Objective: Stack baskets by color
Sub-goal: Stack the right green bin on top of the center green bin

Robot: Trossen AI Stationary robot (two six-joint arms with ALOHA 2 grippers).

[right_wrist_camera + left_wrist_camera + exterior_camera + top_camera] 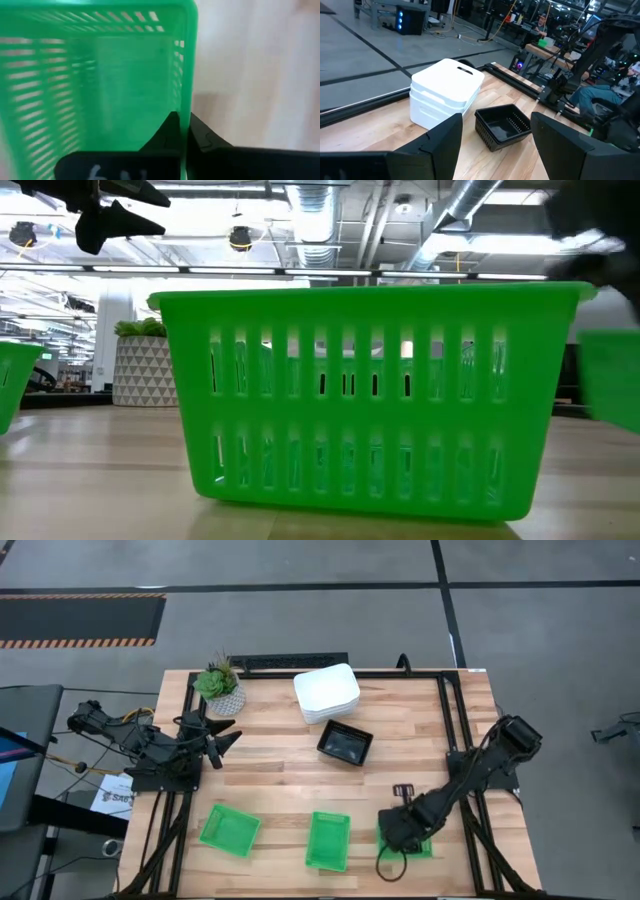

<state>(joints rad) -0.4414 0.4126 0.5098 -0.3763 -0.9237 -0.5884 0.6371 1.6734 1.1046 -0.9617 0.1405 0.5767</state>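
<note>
The scene is evenly lit from overhead; strip lights (200, 268) are seen glaring on the ceiling in the low view. Only soft, short shadows are cast on the table (280, 780). The near green basket (365, 395) is rendered sharply, while the right edge is smeared. The right wrist view is blurred throughout, possibly by closeness; a green basket wall (186, 65) is softened.

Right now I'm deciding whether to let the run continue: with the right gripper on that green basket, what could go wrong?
1. The right gripper is shut on only a thin wall of the right green basket; lifted, the basket may tilt or slip out.
2. The middle green basket lies close by; a swinging carry could knock it.
3. The left gripper waits open near the plant, well apart, so it poses little risk.
</note>
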